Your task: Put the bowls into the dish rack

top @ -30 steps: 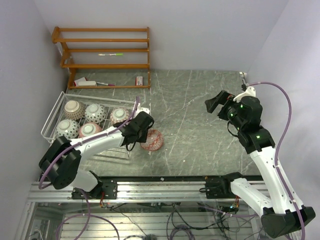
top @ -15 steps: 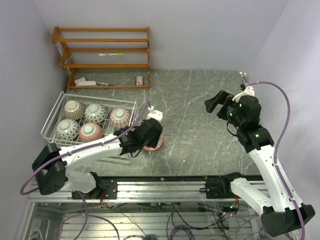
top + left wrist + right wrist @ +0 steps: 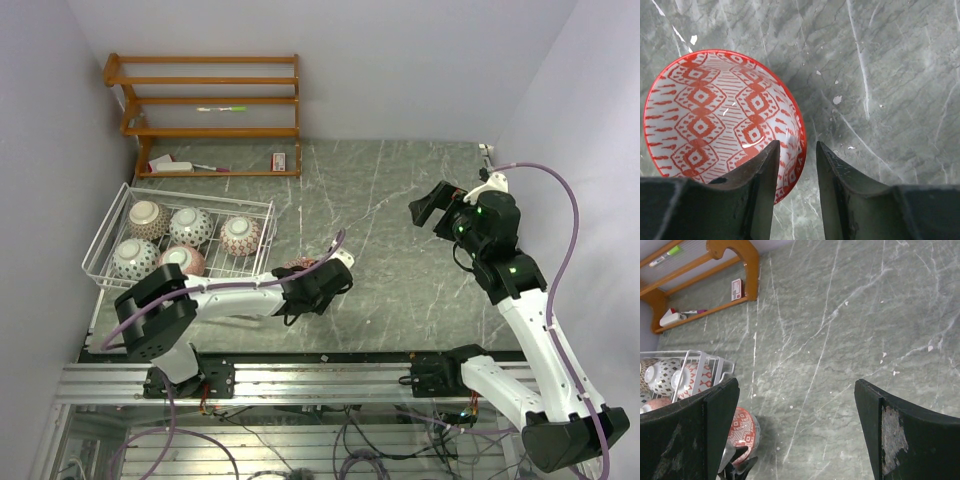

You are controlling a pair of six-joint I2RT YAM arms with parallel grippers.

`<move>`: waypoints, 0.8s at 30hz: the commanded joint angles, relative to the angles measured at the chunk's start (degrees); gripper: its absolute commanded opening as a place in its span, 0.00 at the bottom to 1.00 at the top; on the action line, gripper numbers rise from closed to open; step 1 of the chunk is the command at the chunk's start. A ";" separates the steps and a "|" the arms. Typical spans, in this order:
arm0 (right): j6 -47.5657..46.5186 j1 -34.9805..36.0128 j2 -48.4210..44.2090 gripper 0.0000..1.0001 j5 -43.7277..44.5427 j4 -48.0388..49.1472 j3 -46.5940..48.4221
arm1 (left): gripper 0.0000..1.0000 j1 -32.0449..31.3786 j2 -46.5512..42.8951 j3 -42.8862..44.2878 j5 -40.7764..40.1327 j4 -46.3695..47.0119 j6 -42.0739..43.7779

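The left gripper [image 3: 797, 148] stood narrowly open astride the rim of the red bowl [image 3: 715, 110], one finger inside, one outside, with table [image 3: 890, 75] showing between rim and outer finger. That bowl sat on the table near the rack [image 3: 100, 246], which held five bowls [image 3: 187, 225]. The right gripper [image 3: 796, 385] hung wide open, empty

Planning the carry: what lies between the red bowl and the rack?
Only bare table between the red bowl and the rack; the right wrist view shows it.
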 commanded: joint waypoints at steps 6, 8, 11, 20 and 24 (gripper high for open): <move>-0.81 -0.29 0.75 1.00 0.76 1.09 -0.55 | 0.08 -1.03 1.07 3.20 -2.73 2.25 0.37; -0.77 -0.36 0.84 1.00 0.64 1.25 -0.64 | 0.07 -1.33 0.35 3.56 -2.75 1.88 0.36; -0.64 -0.31 0.84 1.00 0.63 1.48 -1.05 | 0.07 -1.51 -2.02 4.44 -1.23 2.48 0.59; -0.66 -0.31 0.68 1.00 0.50 1.15 -0.92 | 0.07 -0.76 -17.72 7.30 0.82 7.01 0.63; -0.56 -0.37 0.66 1.00 0.03 1.23 -1.03 | 0.07 2.59 -25.61 7.01 0.44 7.19 -0.15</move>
